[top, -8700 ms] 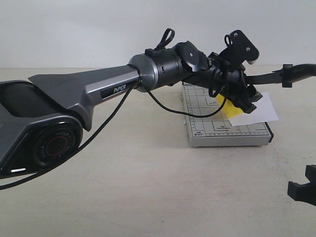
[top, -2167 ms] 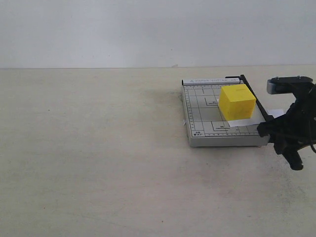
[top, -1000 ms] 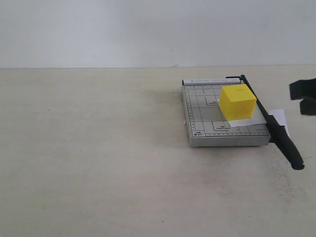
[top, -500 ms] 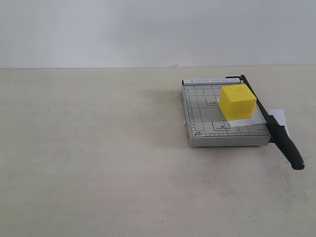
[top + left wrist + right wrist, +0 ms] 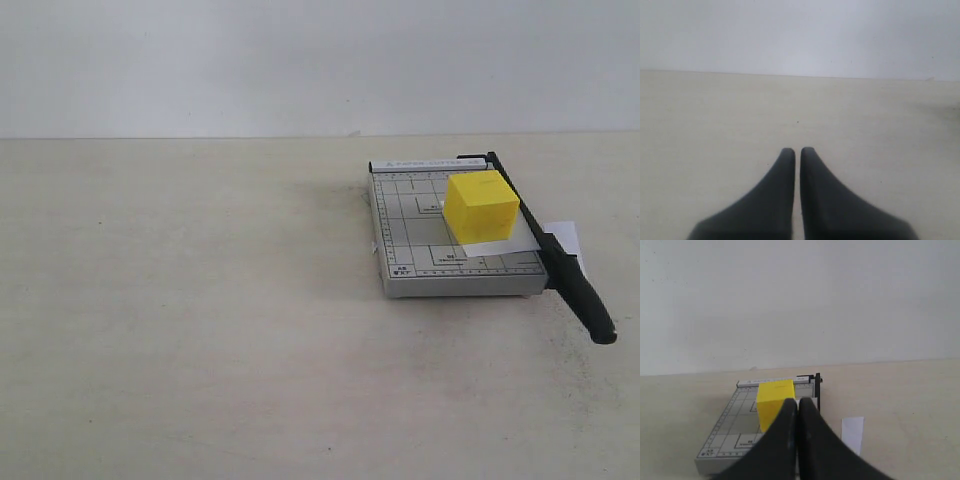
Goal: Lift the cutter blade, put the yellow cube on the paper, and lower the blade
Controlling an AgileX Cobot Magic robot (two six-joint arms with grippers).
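Pale bench (image 5: 200,330) beneath a blank white wall carries the grey trimmer board (image 5: 405,225), its cutter blade (image 5: 560,265) lying lowered along the board's right-hand edge in the exterior view, handle jutting past the front. On the board the yellow cube (image 5: 481,205) sits on the paper (image 5: 495,243); a white strip shows beyond the blade, though whether it is cut off is hard to tell. All three steps look done, with left claw (image 5: 797,152) and right claw (image 5: 798,402) both pressed together, empty and off the board.
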